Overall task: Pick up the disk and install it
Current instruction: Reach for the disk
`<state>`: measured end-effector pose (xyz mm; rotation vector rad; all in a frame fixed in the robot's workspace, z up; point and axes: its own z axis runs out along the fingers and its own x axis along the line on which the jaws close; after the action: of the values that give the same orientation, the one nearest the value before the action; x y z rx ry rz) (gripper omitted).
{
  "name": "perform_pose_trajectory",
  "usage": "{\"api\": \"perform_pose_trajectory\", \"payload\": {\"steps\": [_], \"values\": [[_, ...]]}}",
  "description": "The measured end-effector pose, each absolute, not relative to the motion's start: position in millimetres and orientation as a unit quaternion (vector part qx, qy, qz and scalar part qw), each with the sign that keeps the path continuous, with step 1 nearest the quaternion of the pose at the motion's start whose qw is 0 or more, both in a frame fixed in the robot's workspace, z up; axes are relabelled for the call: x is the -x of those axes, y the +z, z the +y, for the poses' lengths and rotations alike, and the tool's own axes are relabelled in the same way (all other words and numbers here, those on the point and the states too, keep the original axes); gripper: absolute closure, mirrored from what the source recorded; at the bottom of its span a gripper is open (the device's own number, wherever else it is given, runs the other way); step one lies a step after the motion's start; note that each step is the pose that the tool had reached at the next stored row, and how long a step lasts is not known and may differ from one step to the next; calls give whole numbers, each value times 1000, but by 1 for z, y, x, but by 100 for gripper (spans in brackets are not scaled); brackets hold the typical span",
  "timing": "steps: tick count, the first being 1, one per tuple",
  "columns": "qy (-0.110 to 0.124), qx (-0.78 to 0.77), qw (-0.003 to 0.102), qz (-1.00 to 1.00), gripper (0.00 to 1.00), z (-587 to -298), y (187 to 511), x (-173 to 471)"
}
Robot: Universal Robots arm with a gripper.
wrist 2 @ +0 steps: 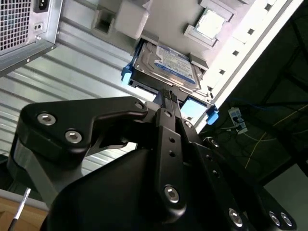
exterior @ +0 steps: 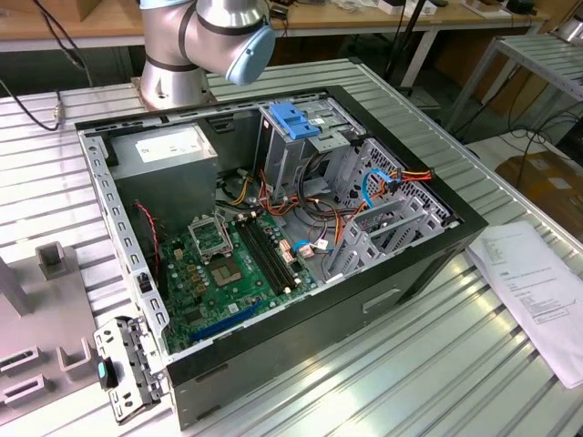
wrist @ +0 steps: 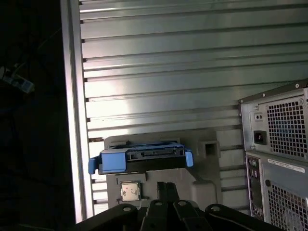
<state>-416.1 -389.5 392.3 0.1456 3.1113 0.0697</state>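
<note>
The disk (wrist 2: 166,66) is a silver drive with a white-and-blue label in a bright blue carrier. It stands upright in a grey holder plate (wrist 2: 120,19) on the ribbed metal table. In the first wrist view the disk (wrist: 142,160) shows its blue front edge. My gripper (wrist 2: 168,96) hangs over the disk's near edge, its black fingers (wrist: 166,188) pressed together with nothing between them and a strip of grey plate between their tips and the disk. The open computer case (exterior: 273,228) holds a grey drive cage (exterior: 291,150) topped by a blue latch (exterior: 296,118).
A small square chip (wrist: 129,191) sits in the same holder plate (wrist: 207,168) beside the disk. The case's rear panel (wrist: 279,144) with its vent grilles stands close by. The table edge (wrist: 72,120) drops off past the holder. Paper sheets (exterior: 537,291) lie at the exterior view's right.
</note>
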Motion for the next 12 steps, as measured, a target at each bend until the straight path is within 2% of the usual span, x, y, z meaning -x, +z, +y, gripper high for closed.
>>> {"api": "perform_pose_trajectory", "payload": {"steps": [12], "values": [[22, -47, 13, 999, 89, -389, 392, 425]]}}
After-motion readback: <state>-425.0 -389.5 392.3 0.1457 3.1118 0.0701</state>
